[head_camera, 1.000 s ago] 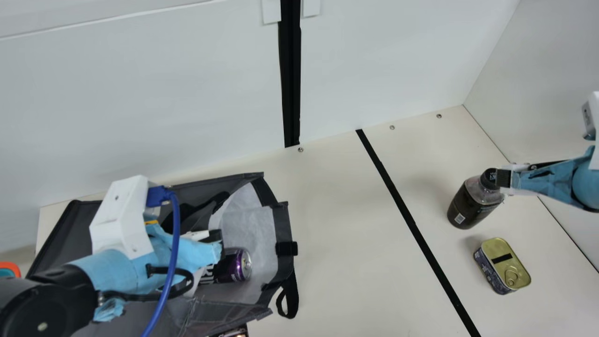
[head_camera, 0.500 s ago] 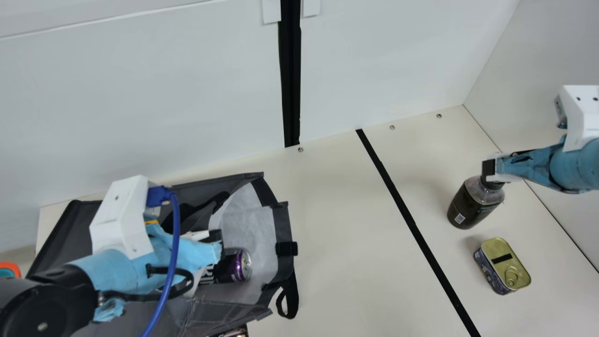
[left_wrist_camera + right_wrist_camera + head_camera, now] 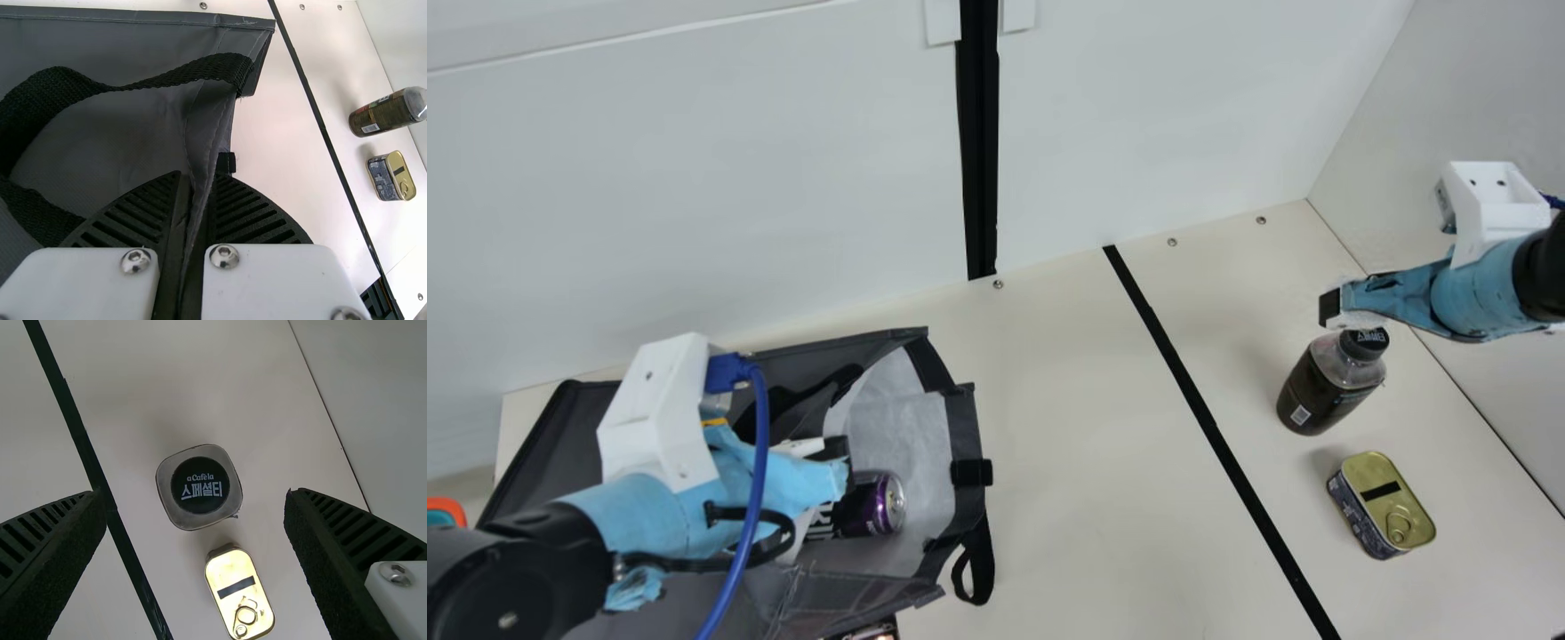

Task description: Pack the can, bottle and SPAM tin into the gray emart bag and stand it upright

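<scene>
Gray emart bag [image 3: 964, 422]: lies on the table [image 3: 1085, 462], mouth open toward the black line [image 3: 1209, 427]. Can [image 3: 879, 503]: on its side, inside the bag. Bottle [image 3: 1325, 391]: upright across the line, near the SPAM tin [image 3: 1394, 503]. Left gripper [image 3: 836, 447]: clamped on the bag's fabric. Right gripper [image 3: 1330, 308]: fingers wide apart, unloaded, above the bottle.

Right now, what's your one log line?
left gripper: pinching gray bag | right gripper: open near bottle | purple can: in bag | SPAM tin: on table
</scene>
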Controlling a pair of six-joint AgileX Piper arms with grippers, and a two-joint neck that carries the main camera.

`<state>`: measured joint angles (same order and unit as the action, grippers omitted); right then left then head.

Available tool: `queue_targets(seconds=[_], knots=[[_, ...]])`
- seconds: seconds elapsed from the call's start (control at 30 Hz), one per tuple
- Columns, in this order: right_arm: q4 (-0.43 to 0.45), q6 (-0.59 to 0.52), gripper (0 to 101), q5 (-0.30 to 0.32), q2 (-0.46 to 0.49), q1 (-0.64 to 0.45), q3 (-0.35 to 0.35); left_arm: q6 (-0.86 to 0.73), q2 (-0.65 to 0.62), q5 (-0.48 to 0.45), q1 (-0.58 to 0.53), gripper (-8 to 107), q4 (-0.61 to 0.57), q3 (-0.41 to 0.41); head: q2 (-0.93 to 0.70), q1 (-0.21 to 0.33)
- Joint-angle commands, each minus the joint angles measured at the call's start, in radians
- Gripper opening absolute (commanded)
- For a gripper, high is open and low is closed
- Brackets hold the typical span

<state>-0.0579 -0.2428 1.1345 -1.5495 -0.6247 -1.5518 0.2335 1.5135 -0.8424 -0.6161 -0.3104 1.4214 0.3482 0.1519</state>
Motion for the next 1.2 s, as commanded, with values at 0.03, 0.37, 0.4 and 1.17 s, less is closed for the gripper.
queue_targets(seconds=[0.03, 0.37, 0.4, 1.17], knots=[[0.001, 0.003, 95, -0.004, -0.026, 0.001, -0.004, 0.0, 0.0, 0.0, 0.0, -8, 0.0, 0.0, 0.001, 0.023], [-0.007, 0.004, 95, -0.02, -0.109, 0.003, -0.012, 0.0, 0.0, 0.0, 0.0, -8, 0.0, 0.0, 0.001, 0.023], [-0.008, 0.004, 95, -0.021, -0.116, 0.003, -0.012, 0.0, 0.0, 0.0, 0.0, -8, 0.0, 0.0, 0.001, 0.023], [-0.033, -0.012, 62, -0.026, -0.197, -0.007, -0.014, 0.0, 0.0, 0.0, 0.0, -8, 0.0, 0.0, 0.001, 0.023]])
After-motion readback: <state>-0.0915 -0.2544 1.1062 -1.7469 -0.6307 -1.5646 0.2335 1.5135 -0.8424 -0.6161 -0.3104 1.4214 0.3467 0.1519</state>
